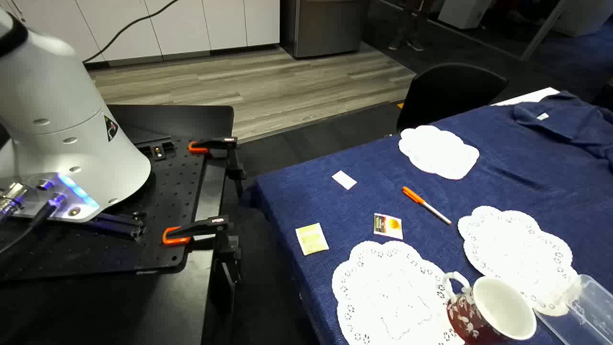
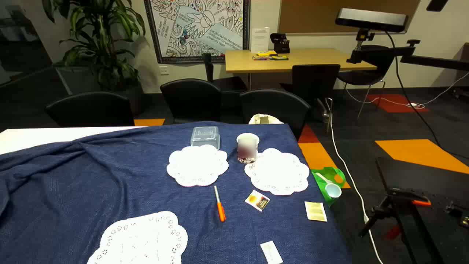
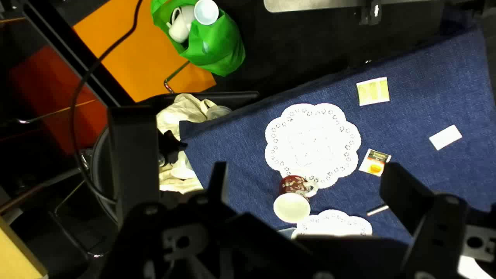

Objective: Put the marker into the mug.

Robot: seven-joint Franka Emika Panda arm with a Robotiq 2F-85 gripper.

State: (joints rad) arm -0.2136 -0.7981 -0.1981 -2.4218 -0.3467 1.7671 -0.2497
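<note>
The marker [image 1: 426,205], with an orange end and a pale slim body, lies on the blue cloth between the doilies. It also shows in an exterior view [image 2: 220,204]. In the wrist view only its pale tip [image 3: 377,210] shows; a finger hides the rest. The mug [image 1: 469,317], white inside and reddish-brown patterned outside, stands upright beside two doilies. It also shows in an exterior view [image 2: 247,150] and the wrist view [image 3: 293,193]. My gripper [image 3: 306,168] is open and empty, its fingers wide apart, high above the table. It is out of both exterior views.
White doilies [image 1: 438,152] lie on the blue cloth [image 1: 297,184]. A clear bluish container [image 2: 206,137] stands by the mug. An orange-and-dark card [image 1: 388,226], a yellow sachet [image 1: 312,238] and a white packet [image 1: 344,179] lie near the marker. A black chair [image 1: 450,91] touches the table's side.
</note>
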